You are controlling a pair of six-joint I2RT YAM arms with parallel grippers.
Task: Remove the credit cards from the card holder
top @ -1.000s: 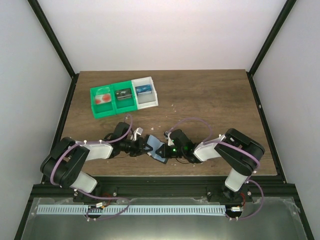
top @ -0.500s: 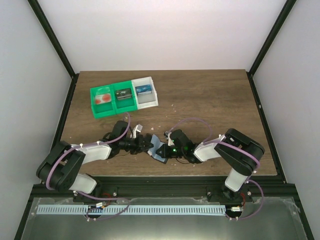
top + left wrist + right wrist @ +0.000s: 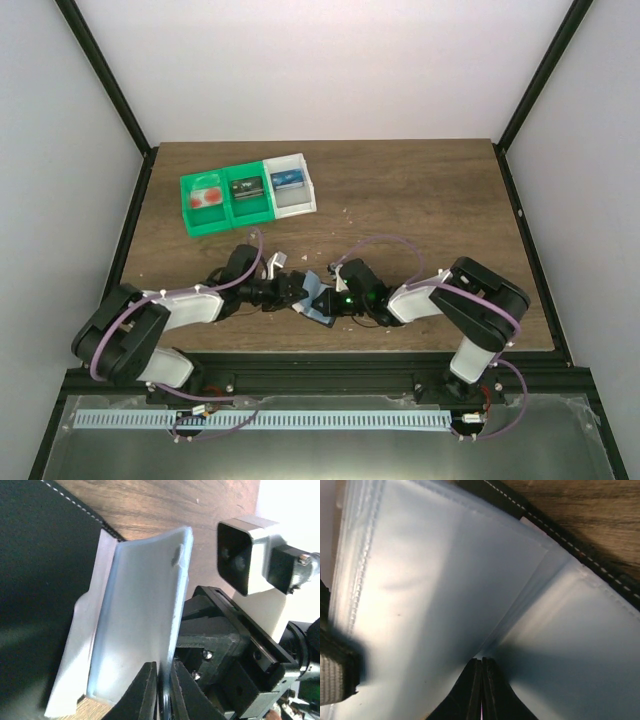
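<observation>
The card holder (image 3: 316,303) lies open between my two grippers near the table's front edge. In the left wrist view my left gripper (image 3: 164,669) is shut on the edge of an upright blue-grey pocket leaf (image 3: 142,615); the black cover (image 3: 45,575) lies to its left. In the right wrist view my right gripper (image 3: 481,661) is shut on the pale pocket leaves (image 3: 435,585), which fill the view. No card shows in the pockets. A red and pale credit card (image 3: 207,196) lies in the tray's left compartment. In the top view my left gripper (image 3: 296,293) and right gripper (image 3: 331,300) face each other.
The green-and-white three-compartment tray (image 3: 226,212) stands at the back left, with a black item (image 3: 246,187) in its middle compartment and a blue item (image 3: 288,180) in its white one. The right wrist's camera housing (image 3: 247,555) is close to my left fingers.
My left arm has risen slightly. The right arm has barely moved.
</observation>
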